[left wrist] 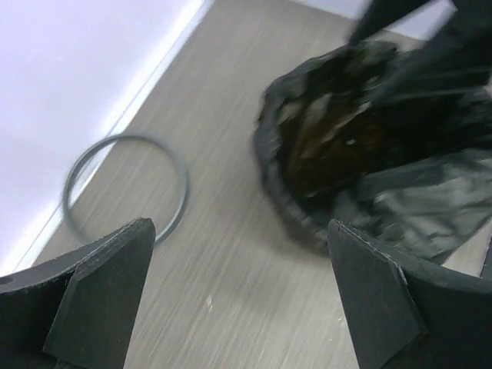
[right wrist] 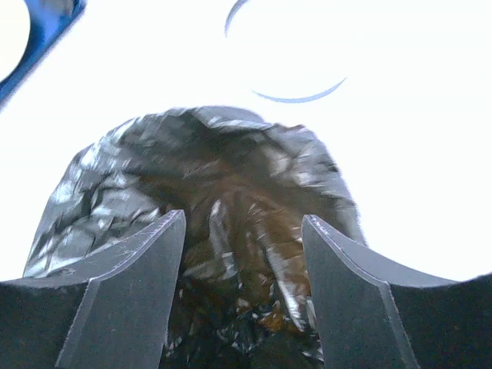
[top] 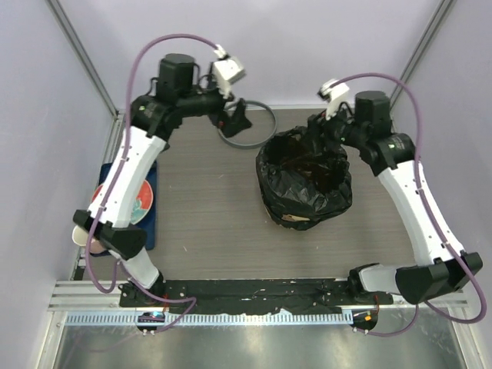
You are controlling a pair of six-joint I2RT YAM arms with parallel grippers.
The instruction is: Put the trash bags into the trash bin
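The trash bag [top: 304,181] is draped over and into the trash bin [top: 294,218], which stands right of centre on the table [top: 207,207]. The film is folded down over the rim, so that only a small cream patch of the bin's wall shows at the near side. The mouth is left open upward, presumably so that the bag can be seated as a liner.

The right gripper [right wrist: 242,223] is held over the far rim of the bin, its jaws parted, with crinkled film seen below and between them. No pinch on the film can be made out, though the glare and blur leave this uncertain. The left gripper [left wrist: 240,231] is kept to the far left of the bin, jaws spread wide with nothing between them, near a grey ring [left wrist: 182,181] that lies flat by the back wall.

Bare tabletop is left between ring and bin and along the near side. Less room is offered behind the bin, where the table's edge and the wall are close.
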